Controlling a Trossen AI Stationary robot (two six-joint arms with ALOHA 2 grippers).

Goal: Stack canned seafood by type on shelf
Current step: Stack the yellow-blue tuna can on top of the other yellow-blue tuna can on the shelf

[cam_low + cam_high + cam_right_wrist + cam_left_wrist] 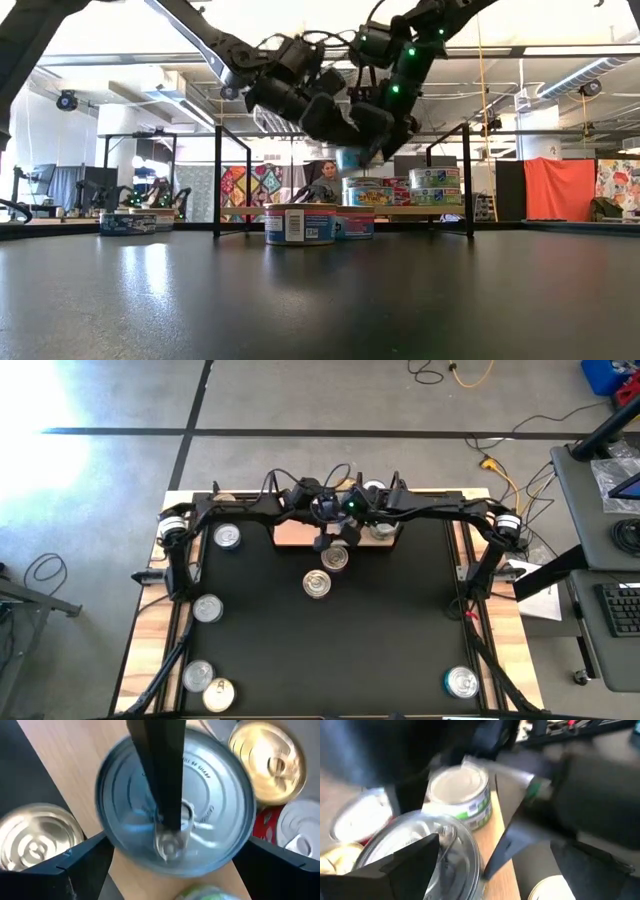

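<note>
Embossed lettering on tin lid [175, 800], unreadable.

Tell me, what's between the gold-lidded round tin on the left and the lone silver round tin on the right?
Nothing. The high view shows only bare black table between the gold-lidded round tin and the lone silver round tin.

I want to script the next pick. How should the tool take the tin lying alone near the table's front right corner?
Take that tin by its short round side wall, coming straight down from above with the fingers either side of the rim. It lies flat, silver lid up, with bare table round it except on the right, where the table's edge rail is close. Probably the right arm's job.
</note>
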